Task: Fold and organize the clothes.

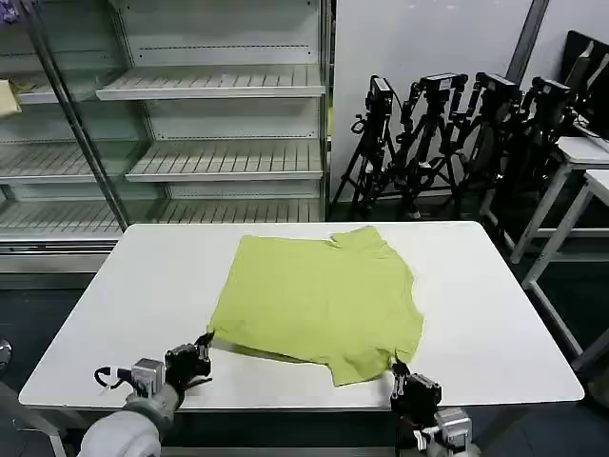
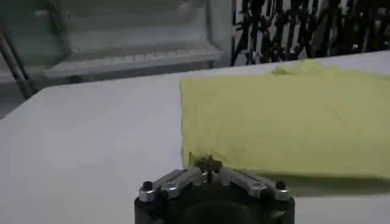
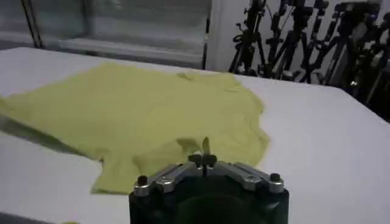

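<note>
The clothes (image 1: 319, 297) are a lime yellow-green T-shirt spread on the white table (image 1: 133, 286) with its near edge lifted, with one sleeve folded over at the far side. My left gripper (image 1: 204, 344) sits at the shirt's near left corner. In the left wrist view that gripper (image 2: 209, 164) is shut, its tips meeting on the shirt (image 2: 286, 122) hem. My right gripper (image 1: 400, 367) is at the near right corner. In the right wrist view it (image 3: 205, 159) is shut, with a sliver of the shirt (image 3: 146, 115) fabric pinched between its tips.
Empty metal shelving (image 1: 209, 124) stands behind the table. Black camera tripods (image 1: 447, 133) cluster at the back right, and another white table (image 1: 585, 162) stands at the right. Bare tabletop surrounds the shirt on all sides.
</note>
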Tool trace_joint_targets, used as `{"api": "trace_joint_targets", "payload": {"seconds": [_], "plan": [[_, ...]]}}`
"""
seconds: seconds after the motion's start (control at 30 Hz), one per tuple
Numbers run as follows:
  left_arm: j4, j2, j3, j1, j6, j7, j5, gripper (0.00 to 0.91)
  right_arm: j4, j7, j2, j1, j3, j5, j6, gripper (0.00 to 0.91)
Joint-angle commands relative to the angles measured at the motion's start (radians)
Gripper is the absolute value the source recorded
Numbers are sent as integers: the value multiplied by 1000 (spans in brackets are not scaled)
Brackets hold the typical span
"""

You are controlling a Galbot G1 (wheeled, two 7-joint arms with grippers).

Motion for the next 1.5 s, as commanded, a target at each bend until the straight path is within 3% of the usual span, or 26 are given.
{"api": "trace_joint_targets", "payload": {"seconds": [0.03,0.53,0.9,1.4,1.43,1.47,1.5], "plan": [[49,-11,41,-116,-3,-13,-63,10,-84,-11,-10,185,11,22,-22,0],[199,-33,74,-226,-8,-12,-75,10,-381,-83,22,448,-60,9,-14,0],[317,-28,137,-342,-11,-1,-78,10,-451,-87,42,513,-74,-16,-9,0],[340,-28,150,-370,-12,5,-75,10,-504,-100,59,535,-97,-24,6,0],[342,-27,153,-369,-12,5,-73,907,-507,-95,62,536,-100,-29,6,0],[345,-30,154,-369,-15,9,-67,907,-508,-91,63,537,-100,-32,4,272],[351,-31,155,-369,-17,11,-62,907,-511,-89,65,537,-99,-31,4,907]]}}
